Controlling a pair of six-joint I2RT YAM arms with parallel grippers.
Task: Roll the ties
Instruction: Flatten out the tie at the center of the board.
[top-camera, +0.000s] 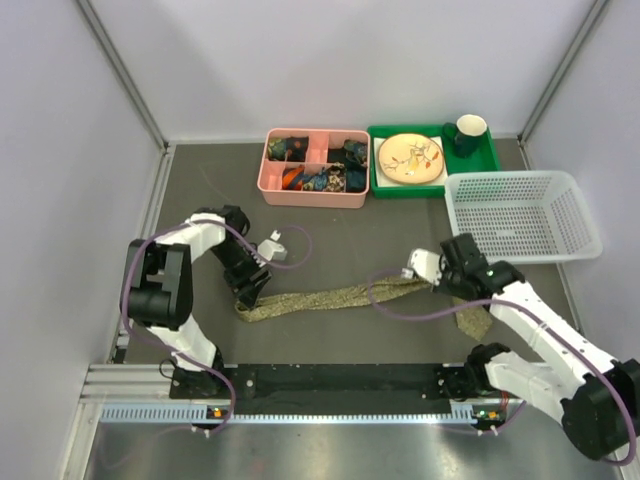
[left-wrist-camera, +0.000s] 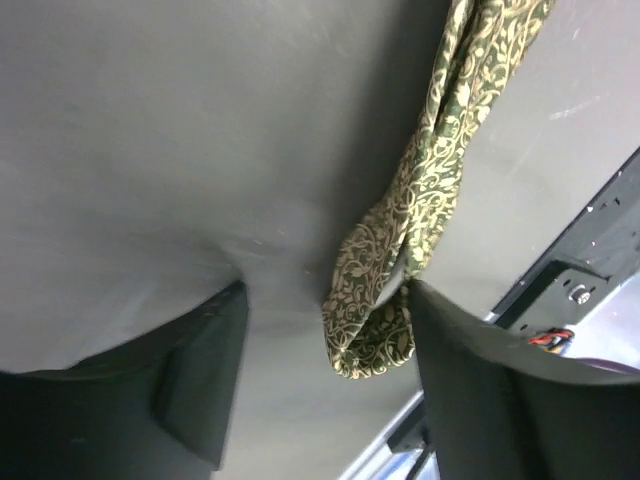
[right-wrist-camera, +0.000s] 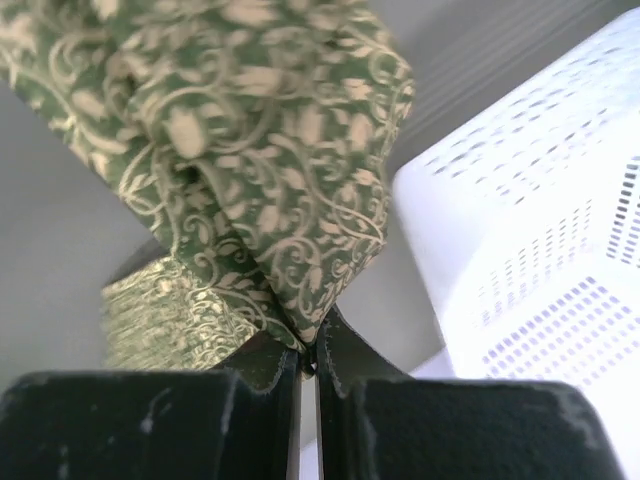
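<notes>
A: Now, location of the tie (top-camera: 330, 297)?

B: Partly on the dark table (top-camera: 200, 200), partly lifted by the right gripper, stretched across between the two arms. The middle, where the tie is doubled over on itself, is under the left gripper (top-camera: 250, 292). The wider end trails off near the right arm's base. No coil formed anywhere.

A: Jaws?

B: Left: fingers spread wide. The fold lies between them, up against one finger (the gap toward the other finger shows bare table). Nothing pinched. Right gripper (right-wrist-camera: 310, 352): jaws closed tight on a bunched fold of fabric, just beside the white mesh basket (right-wrist-camera: 540, 250).

A: Step in hand?

B: Setup, I judge. The right anchors one stretch of the tie, and the left is placed to start the roll. Task barely begun.

A: Next move needs?

B: The left must close on the fold and turn it over along the tie's length, keeping the edges aligned. The right should hold light tension, then feed slack. Risk: the fabric looks slippery, so the roll may spring loose on release.
</notes>
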